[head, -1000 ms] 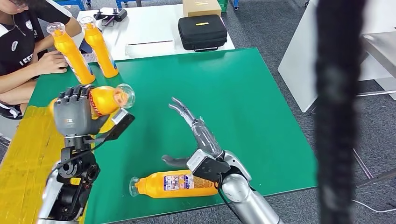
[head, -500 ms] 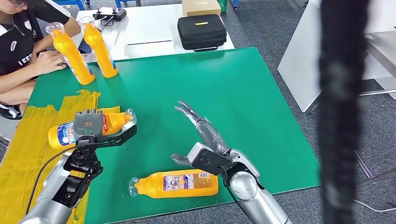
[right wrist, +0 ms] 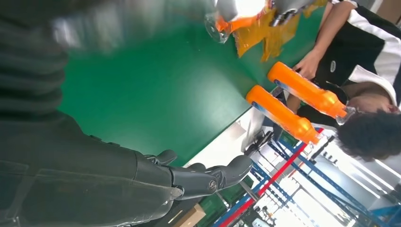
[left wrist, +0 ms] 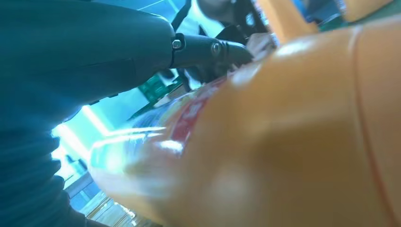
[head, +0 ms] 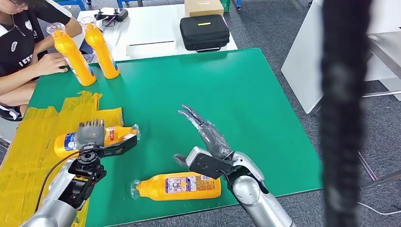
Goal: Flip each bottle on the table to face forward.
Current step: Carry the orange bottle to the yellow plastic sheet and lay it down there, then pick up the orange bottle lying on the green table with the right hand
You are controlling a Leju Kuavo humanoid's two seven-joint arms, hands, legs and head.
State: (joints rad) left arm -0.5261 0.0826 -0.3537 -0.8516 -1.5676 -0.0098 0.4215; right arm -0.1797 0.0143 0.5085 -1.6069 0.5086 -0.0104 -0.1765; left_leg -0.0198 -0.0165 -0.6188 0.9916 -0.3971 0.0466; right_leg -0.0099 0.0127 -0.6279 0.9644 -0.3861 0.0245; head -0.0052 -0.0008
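four orange bottles were in sight when i checked the feeds. one bottle [head: 94,138] lay on its side over the yellow tape patch [head: 28,156] at the near left of the green mat [head: 246,94], its clear cap pointing toward the middle of the table, and my left hand [head: 91,133] had its fingers curled over the body, gripping it; the left wrist view showed orange plastic pressed close against the palm. i judged it was being laid down so the printed label would face up. a second bottle [head: 177,186] lay flat near the front edge, label upward, cap to the left, just beside my right forearm. my right hand [head: 201,128] hovered over bare mat with its fingers spread and straight, holding nothing, probably waiting its turn for that second bottle. two upright bottles [head: 85,49] stood together at the far left corner, next to a seated person [head: 23,42] whose hand rested by them.
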